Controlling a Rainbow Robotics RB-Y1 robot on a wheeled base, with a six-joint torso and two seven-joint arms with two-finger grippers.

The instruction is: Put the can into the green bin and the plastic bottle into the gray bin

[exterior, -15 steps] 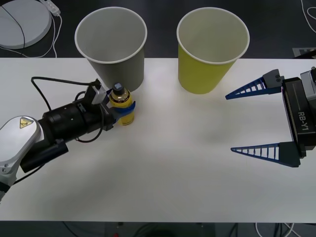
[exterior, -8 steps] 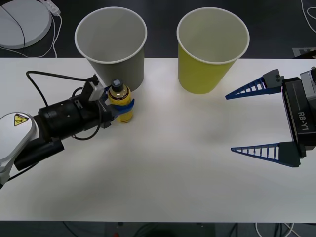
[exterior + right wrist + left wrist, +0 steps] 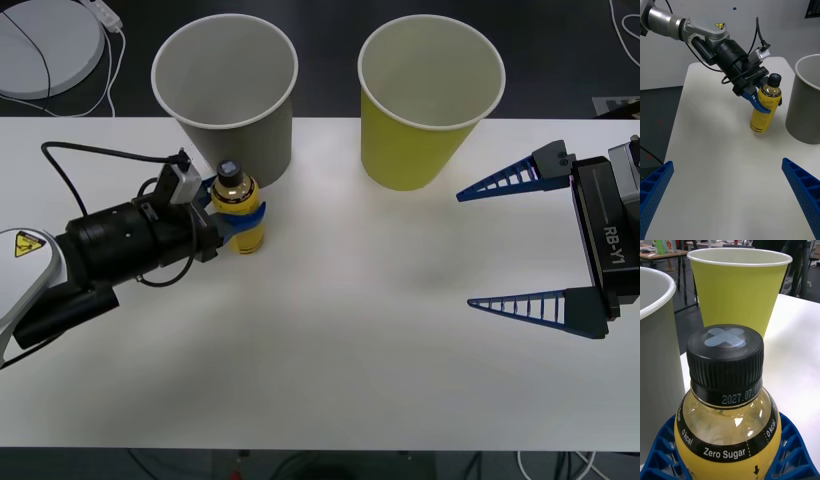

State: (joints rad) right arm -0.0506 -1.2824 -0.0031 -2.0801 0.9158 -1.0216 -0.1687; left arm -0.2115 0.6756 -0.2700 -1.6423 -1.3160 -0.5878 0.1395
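Observation:
The plastic bottle (image 3: 240, 195), yellow-labelled with a black cap, stands slightly tilted just in front of the gray bin (image 3: 228, 90). My left gripper (image 3: 243, 222) is shut on its body, with blue fingers (image 3: 662, 453) wrapped around it below the cap (image 3: 725, 356). In the right wrist view the bottle (image 3: 762, 120) leans beside the gray bin (image 3: 807, 101); its base is at or just above the table. The green bin (image 3: 430, 100) stands to the right of the gray one. My right gripper (image 3: 465, 248) waits open at the table's right side. The can is out of view.
The white table (image 3: 350, 350) has open room across its middle and front. A round white object (image 3: 45, 40) with a cable lies on the dark floor beyond the back left corner. A black cable (image 3: 90, 155) loops over my left arm.
My left arm has drawn back to the left and the held bottle has shifted left and up in the front view, closer to the gray bin. The right arm has not moved.

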